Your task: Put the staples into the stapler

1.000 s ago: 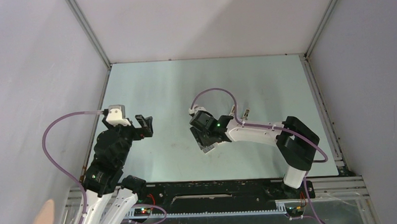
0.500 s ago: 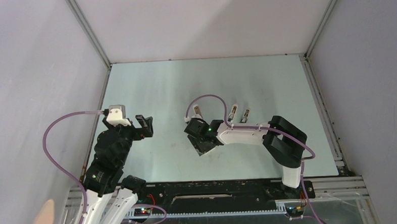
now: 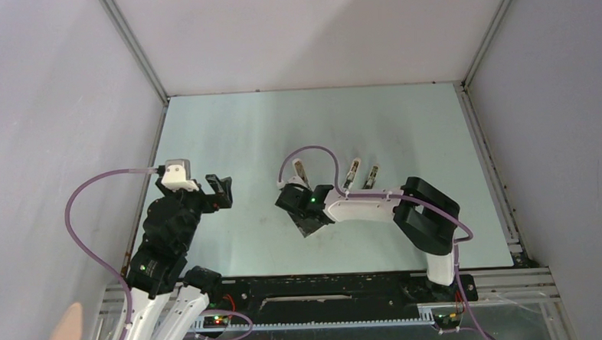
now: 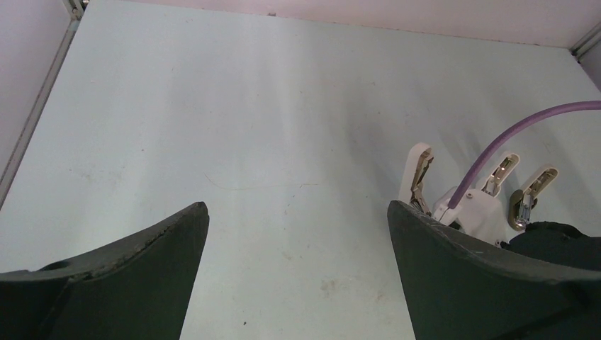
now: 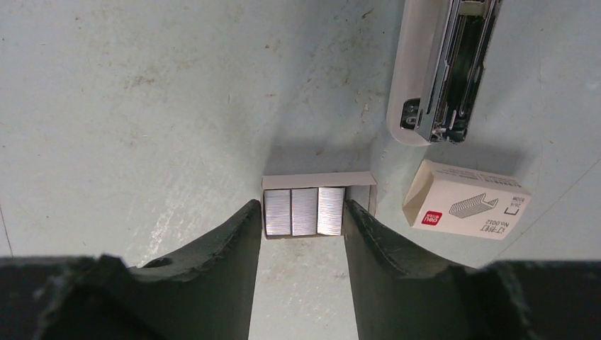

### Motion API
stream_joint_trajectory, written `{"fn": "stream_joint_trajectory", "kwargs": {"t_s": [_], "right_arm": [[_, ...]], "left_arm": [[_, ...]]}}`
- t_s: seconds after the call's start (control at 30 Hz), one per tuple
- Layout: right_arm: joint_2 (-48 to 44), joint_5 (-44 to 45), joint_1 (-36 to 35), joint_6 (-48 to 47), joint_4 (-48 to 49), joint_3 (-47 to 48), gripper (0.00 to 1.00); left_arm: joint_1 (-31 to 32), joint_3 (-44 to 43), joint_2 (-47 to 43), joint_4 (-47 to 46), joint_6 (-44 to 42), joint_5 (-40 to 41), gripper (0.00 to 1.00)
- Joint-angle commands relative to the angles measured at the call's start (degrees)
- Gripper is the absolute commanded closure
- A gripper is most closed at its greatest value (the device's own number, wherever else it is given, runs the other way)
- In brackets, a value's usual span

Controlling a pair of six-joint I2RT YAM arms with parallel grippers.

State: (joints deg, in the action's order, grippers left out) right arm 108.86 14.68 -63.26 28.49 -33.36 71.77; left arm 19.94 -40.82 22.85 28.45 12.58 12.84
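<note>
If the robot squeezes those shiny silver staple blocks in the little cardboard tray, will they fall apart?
Maybe. The shiny silver staple blocks lie as three separate strips side by side, so they could probably slide apart. The open beige cardboard tray looks thin, so it may squash. Both lie flat, so rolling seems unlikely.

The right arm (image 3: 361,204) pulls leftward and back toward the table's (image 3: 227,135) near edge, folding its elbow in. The right gripper (image 5: 303,212) now straddles the staples (image 5: 303,211), and a whitish elongated piece (image 3: 299,170) behind the wrist comes fully into sight.
</note>
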Motion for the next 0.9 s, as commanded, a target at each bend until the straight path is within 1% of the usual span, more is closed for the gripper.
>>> {"fn": "stream_joint_trajectory", "kwargs": {"t_s": [0.0, 0.07, 0.2, 0.3, 0.43, 0.57, 0.77, 0.87], "right_arm": [[0.49, 4.08, -1.96, -0.04, -2.04, 3.62, 0.56], [0.57, 5.98, -2.94, -0.59, -3.13, 4.54, 0.6], [0.95, 8.92, -4.85, -1.2, -5.38, 6.56, 0.6], [1.19, 9.91, -5.75, -1.57, -6.47, 7.63, 0.56], [0.62, 9.08, -5.82, -1.5, -6.87, 7.68, 0.49], [-0.02, 8.91, -5.33, -1.51, -7.28, 7.65, 0.45], [-0.21, 6.9, -4.01, -2.1, -6.97, 7.66, 0.44], [-0.85, 5.24, -3.27, -2.45, -6.21, 7.18, 0.47]], "left_arm": [[-0.52, 0.12, -0.26, -1.19, 0.31, -0.76, 0.0], [-0.52, 0.15, -0.26, -1.12, 0.3, -0.8, 0.0], [-0.52, 0.13, -0.35, -1.25, 0.34, -0.8, 0.0], [-0.52, 0.21, -0.41, -1.27, 0.34, -0.91, 0.0], [-0.52, 0.24, -0.47, -1.28, 0.34, -0.97, 0.0], [-0.52, 0.22, -0.35, -1.23, 0.34, -1.08, 0.0], [-0.52, 0.21, -0.18, -1.16, 0.34, -1.18, 0.0], [-0.52, 0.18, -0.16, -1.19, 0.34, -1.14, 0.0]]}}
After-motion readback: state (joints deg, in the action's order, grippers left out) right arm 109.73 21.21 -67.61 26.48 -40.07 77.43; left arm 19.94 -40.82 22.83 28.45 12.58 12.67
